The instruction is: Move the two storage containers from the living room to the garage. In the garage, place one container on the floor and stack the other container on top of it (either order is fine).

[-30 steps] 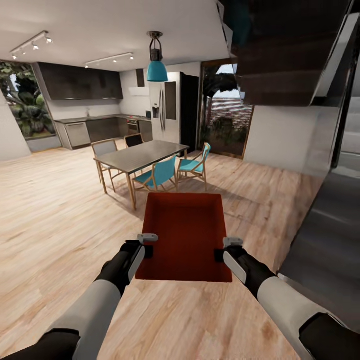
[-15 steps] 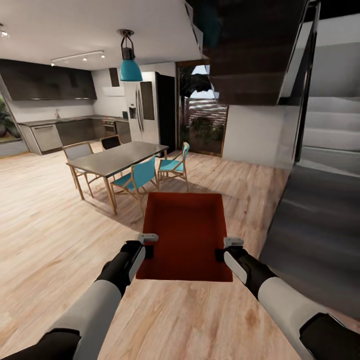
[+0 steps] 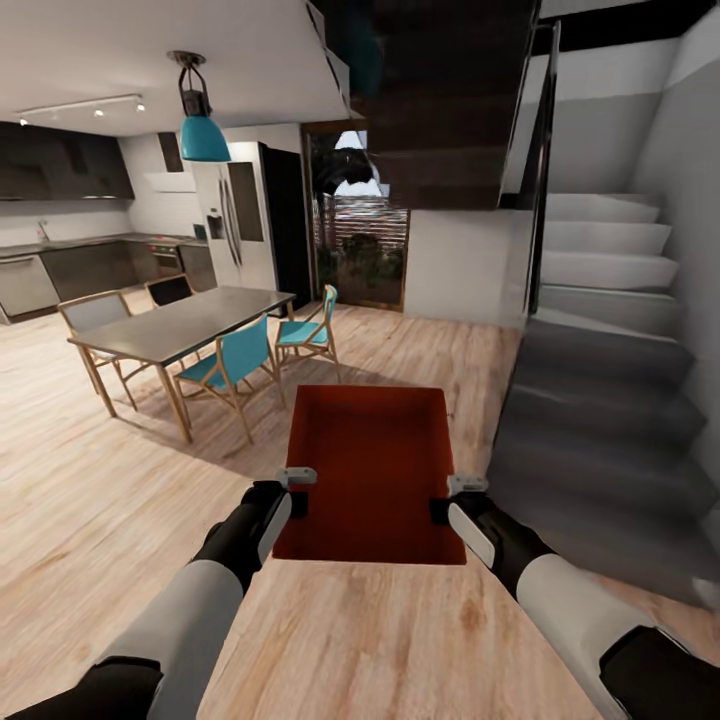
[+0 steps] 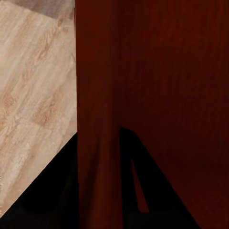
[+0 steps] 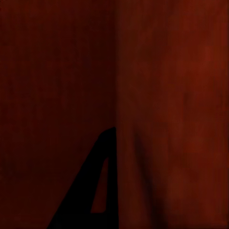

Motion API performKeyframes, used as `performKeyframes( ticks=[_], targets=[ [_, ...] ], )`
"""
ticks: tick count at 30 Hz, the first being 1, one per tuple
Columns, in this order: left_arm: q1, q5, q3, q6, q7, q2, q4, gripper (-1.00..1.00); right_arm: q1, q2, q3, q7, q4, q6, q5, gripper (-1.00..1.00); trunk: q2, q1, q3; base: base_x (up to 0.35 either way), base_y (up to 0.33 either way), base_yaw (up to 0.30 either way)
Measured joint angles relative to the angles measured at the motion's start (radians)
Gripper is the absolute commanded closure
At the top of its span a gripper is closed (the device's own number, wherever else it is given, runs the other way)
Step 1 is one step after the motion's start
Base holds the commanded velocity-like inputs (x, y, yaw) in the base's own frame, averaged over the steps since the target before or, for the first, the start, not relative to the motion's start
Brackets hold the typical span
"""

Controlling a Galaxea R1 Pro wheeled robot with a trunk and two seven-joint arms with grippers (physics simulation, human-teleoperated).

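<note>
One red-orange storage container (image 3: pixel 370 470) hangs in front of me above the light wood-plank floor, open side up and empty. My left gripper (image 3: pixel 292 490) is shut on its left wall and my right gripper (image 3: pixel 452 497) on its right wall, both near the end closest to me. In the left wrist view the container's thin wall (image 4: pixel 98 95) runs between dark fingers (image 4: pixel 52 191), with plank floor beside it. Close up in the right wrist view are the container's red surface (image 5: pixel 167 95) and one dark finger (image 5: pixel 90 191). The surroundings are a dining and kitchen area with a staircase.
A grey dining table (image 3: pixel 180 325) with teal chairs (image 3: pixel 235 360) stands ahead on the left. Grey stairs (image 3: pixel 600 400) rise close on the right. A glass door (image 3: pixel 360 240) and a fridge (image 3: pixel 235 225) are at the back. Open plank floor runs between table and stairs.
The camera has turned right: table, kitchen and lamp slid left in the picture and more of the staircase came in. Both grippers hold the container as before.
</note>
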Motion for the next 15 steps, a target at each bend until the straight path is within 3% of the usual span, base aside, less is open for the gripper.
performKeyframes(
  ticks=[15],
  targets=[
    [0.000, 0.006, -0.003, 0.005, -0.001, 0.007, -0.007, 1.00, -0.001, 0.007, -0.007, 0.000, 0.000, 0.000, 0.009, 1.00, 0.000, 0.000, 0.000, 0.000, 0.000, -0.281]
  ],
)
